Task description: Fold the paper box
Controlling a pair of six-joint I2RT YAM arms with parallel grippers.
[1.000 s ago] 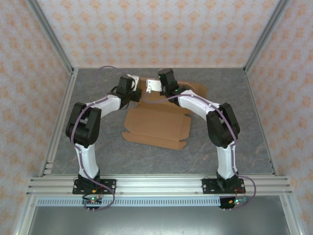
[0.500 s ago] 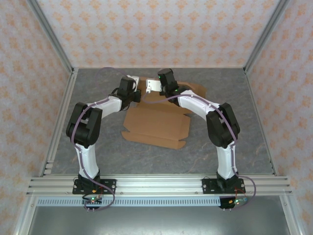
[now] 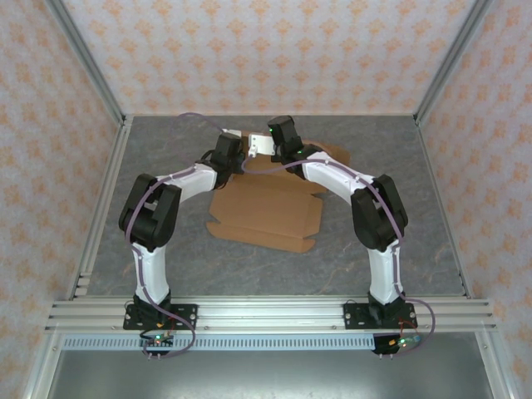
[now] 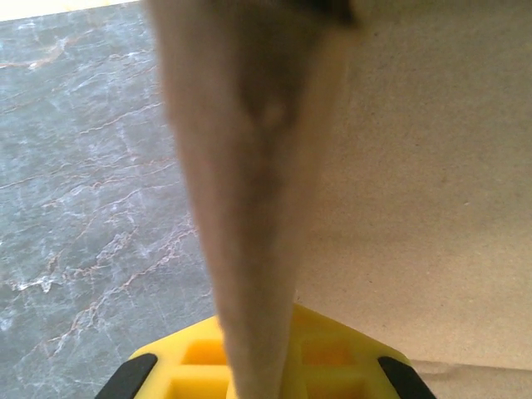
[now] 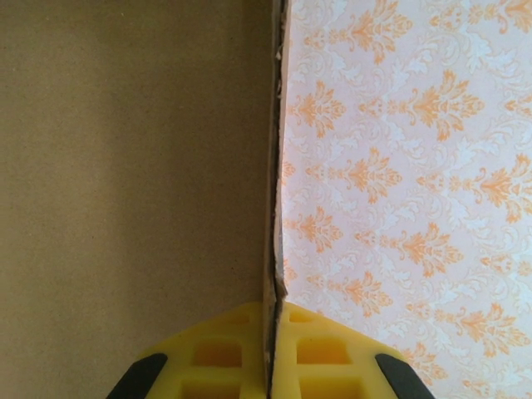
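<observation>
Paper box sits mid-table, far flap stood up. Left gripper clenched on the small left side flap, right gripper on the far flap's edge. To do it well: move both arms in sync, keep flap square, bend at crease, no twisting/tearing. No brand, label or txt readable.

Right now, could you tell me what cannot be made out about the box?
- Top external: both wrists hide the far edge of the paper box.
- Left wrist: the flap in the left gripper is blurred, too near the lens.
- Right wrist: the panel in the right gripper is cut off at the top edge.
</observation>
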